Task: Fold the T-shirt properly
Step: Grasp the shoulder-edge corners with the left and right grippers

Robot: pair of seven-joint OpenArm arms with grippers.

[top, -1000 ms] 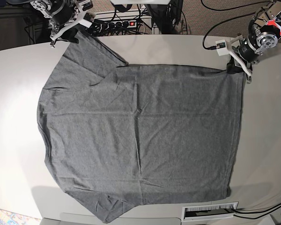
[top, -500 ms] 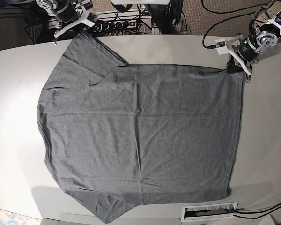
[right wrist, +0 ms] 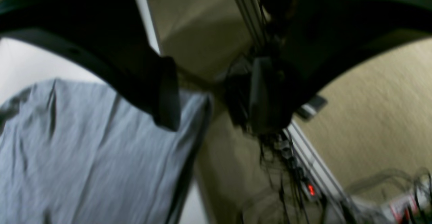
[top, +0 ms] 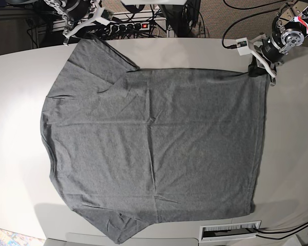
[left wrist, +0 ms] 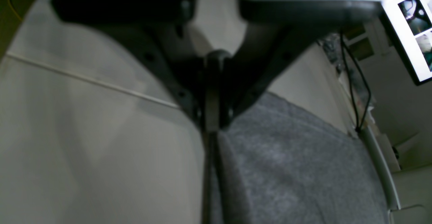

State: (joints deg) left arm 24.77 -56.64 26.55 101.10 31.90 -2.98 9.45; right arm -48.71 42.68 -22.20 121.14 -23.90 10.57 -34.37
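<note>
The grey T-shirt (top: 154,148) lies spread flat on the white table (top: 20,102), one sleeve pointing to the far left corner. My left gripper (top: 264,73) sits at the shirt's far right corner. In the left wrist view its jaws meet at the left gripper (left wrist: 211,126), shut on the T-shirt (left wrist: 287,166) edge. My right gripper (top: 70,36) hovers at the table's back edge, just beyond the far left sleeve. The right wrist view shows the right gripper (right wrist: 216,109) open and empty, one of its fingers (right wrist: 165,95) over the T-shirt (right wrist: 84,156) sleeve edge.
A power strip (top: 136,24) with a red light and tangled cables lies behind the table's back edge. A white slotted plate (top: 230,230) sits at the front edge. A screen (left wrist: 411,31) stands off to the side in the left wrist view.
My right gripper has drawn back from the far left sleeve toward the table's rear edge. The left gripper has shifted slightly backward, still at the shirt's corner. The shirt lies as before.
</note>
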